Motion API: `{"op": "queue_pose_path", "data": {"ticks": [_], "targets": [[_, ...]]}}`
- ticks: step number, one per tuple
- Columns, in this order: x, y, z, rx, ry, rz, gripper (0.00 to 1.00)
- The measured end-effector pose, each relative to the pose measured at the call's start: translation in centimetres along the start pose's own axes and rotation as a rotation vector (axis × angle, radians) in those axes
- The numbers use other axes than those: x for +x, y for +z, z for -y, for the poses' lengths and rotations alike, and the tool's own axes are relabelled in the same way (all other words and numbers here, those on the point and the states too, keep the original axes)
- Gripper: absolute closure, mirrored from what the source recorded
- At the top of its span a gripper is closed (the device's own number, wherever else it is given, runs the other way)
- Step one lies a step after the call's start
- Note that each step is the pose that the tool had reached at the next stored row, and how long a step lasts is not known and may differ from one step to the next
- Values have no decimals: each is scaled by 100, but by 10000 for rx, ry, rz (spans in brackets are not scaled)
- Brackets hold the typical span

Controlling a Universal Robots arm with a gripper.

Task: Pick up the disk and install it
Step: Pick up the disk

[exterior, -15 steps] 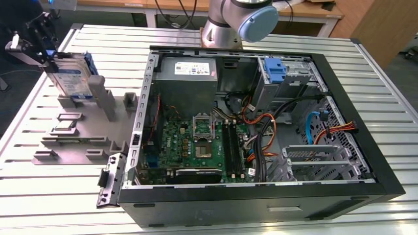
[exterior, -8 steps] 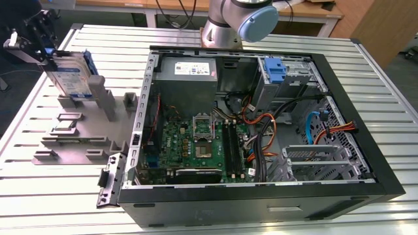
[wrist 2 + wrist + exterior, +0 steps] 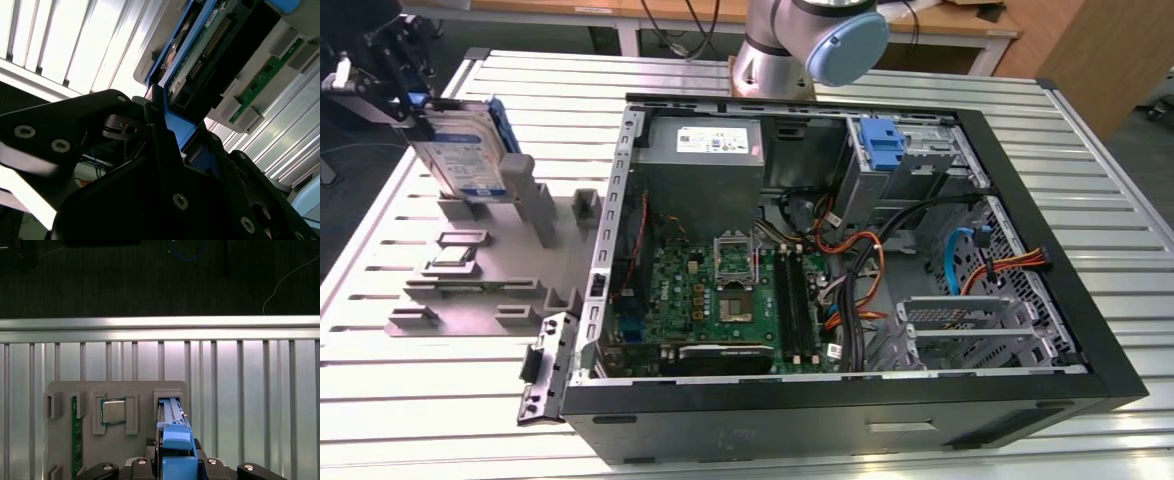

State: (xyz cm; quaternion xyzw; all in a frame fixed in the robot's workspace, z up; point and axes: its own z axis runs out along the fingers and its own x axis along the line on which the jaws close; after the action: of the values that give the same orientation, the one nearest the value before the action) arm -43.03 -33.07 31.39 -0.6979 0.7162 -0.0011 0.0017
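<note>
Disk (image 3: 460,152), upright at the grey holder (image 3: 478,298), is clamped by the end effector (image 3: 414,98).

Silver-grey metal and smooth blue plastic make up the disk (image 3: 462,152); the holder (image 3: 478,300) is matt grey plastic. The ribbed surface (image 3: 440,430) is bright, smooth metal with a soft sheen; the gripper (image 3: 411,95) is matt black.
</note>
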Motion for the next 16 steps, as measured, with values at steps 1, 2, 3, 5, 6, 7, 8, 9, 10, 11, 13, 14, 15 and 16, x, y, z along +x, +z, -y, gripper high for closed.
{"op": "queue_pose_path", "data": {"ticks": [1, 2, 3, 5, 6, 7, 8, 9, 10, 11, 13, 14, 15, 16], "targets": [[0, -10, 0, 0, 1, -2, 64], [0, -19, 0, 0, 1, -5, 64], [0, -28, 0, 0, 0, -8, 64], [0, -47, 0, 1, 0, -12, 64], [0, -56, 0, 1, 0, -14, 64], [0, -65, 0, 1, 0, -16, 64], [0, -74, 0, 1, 0, -17, 64], [0, -84, 0, 0, 0, -21, 64], [0, -93, 0, 0, 0, -22, 64], [0, -101, 0, 0, 0, -25, 64], [0, -119, 0, 1, 0, -29, 64], [0, -128, 0, 1, 0, -32, 64], [0, -137, 0, 2, 0, -35, 64], [0, -146, 1, 1, 0, -38, 64]]}}
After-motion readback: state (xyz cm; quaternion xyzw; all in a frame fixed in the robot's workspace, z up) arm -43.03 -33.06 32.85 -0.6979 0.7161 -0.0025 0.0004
